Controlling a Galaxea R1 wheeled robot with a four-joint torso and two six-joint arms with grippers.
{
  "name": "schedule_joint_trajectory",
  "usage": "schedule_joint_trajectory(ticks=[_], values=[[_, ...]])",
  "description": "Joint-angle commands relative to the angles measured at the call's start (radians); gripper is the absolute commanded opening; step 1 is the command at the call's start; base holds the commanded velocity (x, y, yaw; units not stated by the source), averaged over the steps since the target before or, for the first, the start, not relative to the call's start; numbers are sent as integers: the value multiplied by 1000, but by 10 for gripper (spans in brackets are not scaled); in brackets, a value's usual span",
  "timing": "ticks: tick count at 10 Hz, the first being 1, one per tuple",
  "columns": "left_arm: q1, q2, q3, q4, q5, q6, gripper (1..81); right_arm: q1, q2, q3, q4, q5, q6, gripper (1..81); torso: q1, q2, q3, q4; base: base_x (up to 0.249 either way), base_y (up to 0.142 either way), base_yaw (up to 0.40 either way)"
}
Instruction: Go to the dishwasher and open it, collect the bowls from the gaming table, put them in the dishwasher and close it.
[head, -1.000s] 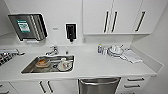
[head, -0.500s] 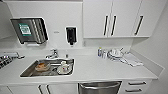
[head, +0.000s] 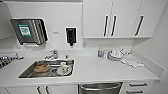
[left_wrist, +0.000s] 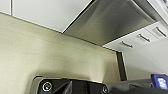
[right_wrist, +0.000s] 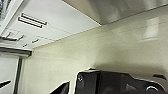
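The dishwasher (head: 100, 88) sits under the white counter at the bottom middle of the head view. Its brushed steel front and bar handle are shut against the counter edge. Its steel front also appears in the left wrist view, the dishwasher (left_wrist: 112, 22) above a pale floor, and in the right wrist view, the dishwasher (right_wrist: 117, 7). Dark parts of my arms lie along the edge of both wrist views. The gaming table is out of view.
A steel sink (head: 27, 72) left of the dishwasher holds a mug (head: 64, 68) and other dishes. White dishes (head: 115, 55) and a cloth lie on the counter at the right. Drawers (head: 138, 86) are right of the dishwasher, cupboard doors left of it. Upper cabinets (head: 125, 17) hang above.
The whole head picture has shifted slightly downward and grown a little, so the camera has come closer to the counter. Nothing on the counter has moved.
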Motion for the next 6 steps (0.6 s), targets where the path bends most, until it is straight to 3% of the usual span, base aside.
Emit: schedule_joint_trajectory(ticks=[1,2,4,6], values=[[-66,-61,39,35,56,-5,811,168,-69,64,61,-83,2,811,63,-97,-91,0,0,0,0],[-66,-77,50,35,56,-7,811,197,-70,76,74,-96,2,811,85,-132,-31,0,0,0,0],[-85,-116,99,37,55,-13,811,241,-72,95,105,-97,2,811,122,-188,-78,0,0,0,0],[-105,-168,173,62,46,-11,811,270,-70,90,128,-128,1,811,162,-251,-92,0,0,0,0]])
